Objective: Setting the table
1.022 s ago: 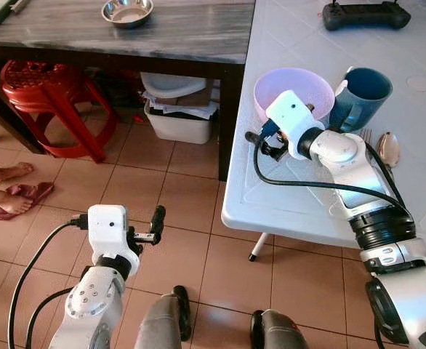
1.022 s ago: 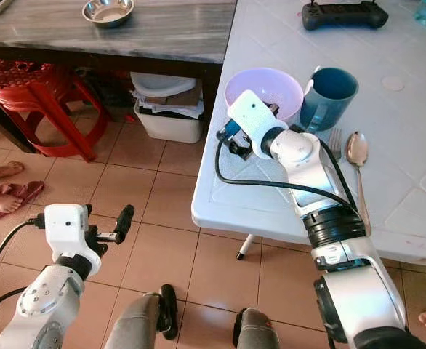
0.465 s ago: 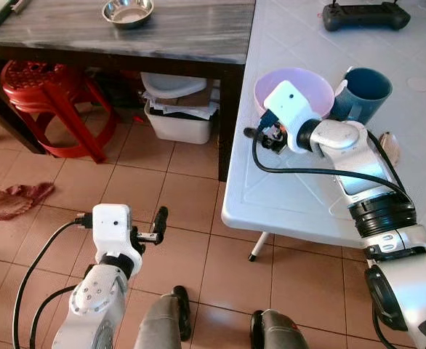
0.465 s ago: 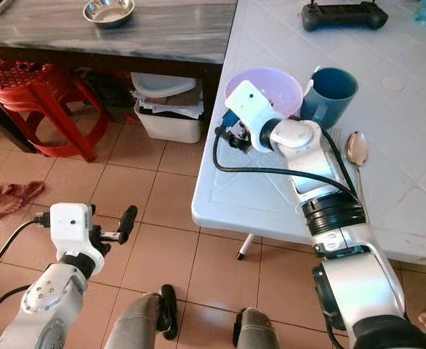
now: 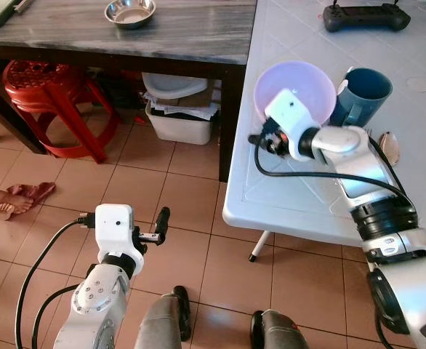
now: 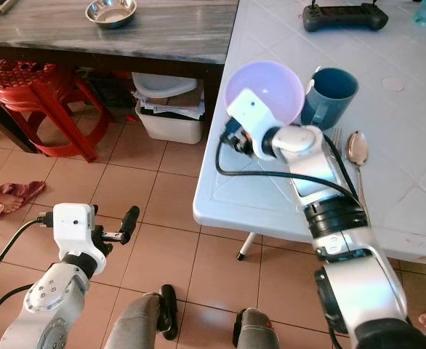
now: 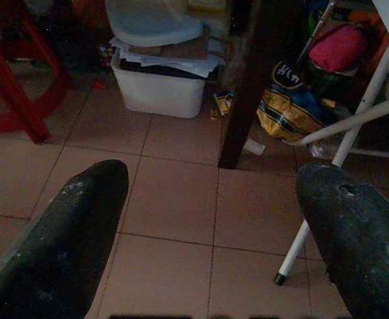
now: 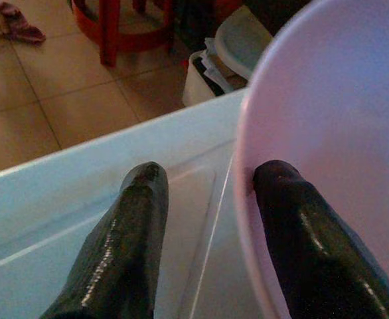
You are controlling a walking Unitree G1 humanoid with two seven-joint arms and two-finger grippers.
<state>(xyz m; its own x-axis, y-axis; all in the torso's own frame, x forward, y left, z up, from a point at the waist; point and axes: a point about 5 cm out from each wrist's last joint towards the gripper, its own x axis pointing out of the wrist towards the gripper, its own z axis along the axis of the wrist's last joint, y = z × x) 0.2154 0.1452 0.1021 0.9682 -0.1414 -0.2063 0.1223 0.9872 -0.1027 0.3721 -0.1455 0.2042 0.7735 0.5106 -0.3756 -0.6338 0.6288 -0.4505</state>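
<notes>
A pale purple plastic bowl [image 5: 294,86] is tilted up at the near left corner of the white table [image 5: 300,189], its rim between the right hand's open fingers, one inside, one outside. A dark teal mug [image 5: 361,96] is seen just right of the bowl, a metal spoon [image 6: 356,149] nearer. The left hand [image 7: 211,219] is held wide apart over the tiled floor [image 5: 162,189].

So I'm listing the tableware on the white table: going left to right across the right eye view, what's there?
Tilted lilac plastic bowl → dark teal mug → silver metal fork → silver metal spoon. The right gripper is at the bowl's rim.
</notes>
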